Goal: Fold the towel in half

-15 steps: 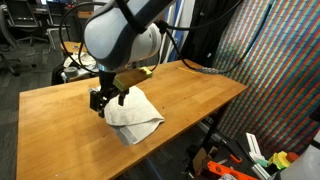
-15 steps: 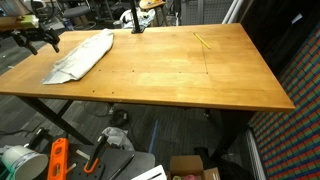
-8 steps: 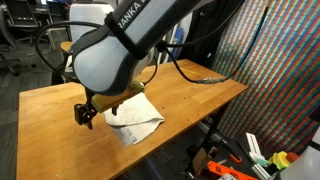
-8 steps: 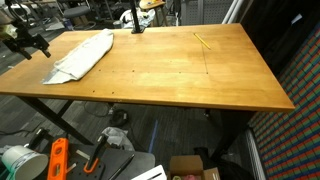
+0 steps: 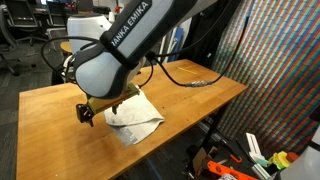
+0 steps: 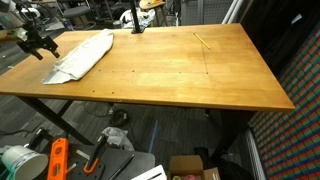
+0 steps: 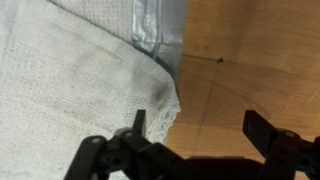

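With fingers spread wide, the tool [image 7: 195, 128] hovers at an end corner of the rumpled towel [image 7: 70, 70], which lies near the desk [image 7: 250, 60] edge, its long axis running away from the tool, one finger over cloth, the other over bare wood.

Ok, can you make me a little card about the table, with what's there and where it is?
table: wooden, brown
towel: white, rumpled, lying near one end of the table
gripper: open, at the towel's corner, not squeezing it
yellow stick: thin, lying on the table far from the towel
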{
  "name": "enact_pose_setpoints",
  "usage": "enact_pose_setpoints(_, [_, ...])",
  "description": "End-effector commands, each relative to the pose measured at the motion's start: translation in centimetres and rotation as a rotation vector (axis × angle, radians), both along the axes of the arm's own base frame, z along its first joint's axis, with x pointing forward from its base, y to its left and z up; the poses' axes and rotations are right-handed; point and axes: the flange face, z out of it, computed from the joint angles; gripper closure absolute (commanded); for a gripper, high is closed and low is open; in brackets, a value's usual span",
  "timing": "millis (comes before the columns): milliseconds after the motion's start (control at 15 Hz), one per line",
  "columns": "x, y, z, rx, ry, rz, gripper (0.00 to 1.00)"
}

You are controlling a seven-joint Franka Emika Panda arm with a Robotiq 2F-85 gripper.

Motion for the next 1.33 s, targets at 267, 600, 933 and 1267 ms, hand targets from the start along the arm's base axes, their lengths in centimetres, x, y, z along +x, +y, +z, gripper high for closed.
enact_pose_setpoints(267, [2.4, 0.9, -1.4, -0.050, 0.040, -0.021, 0.51])
enact_pose_setpoints(600, [3.1, 0.0, -1.5, -0.081, 0.079, -0.038, 0.84])
enact_pose_setpoints(933, [3.0, -2.2, -2.1, -0.138, 0.159, -0.051, 0.85])
enact_pose_setpoints(1267, [2.2, -5.0, -1.7, -0.203, 0.252, -0.016, 0.84])
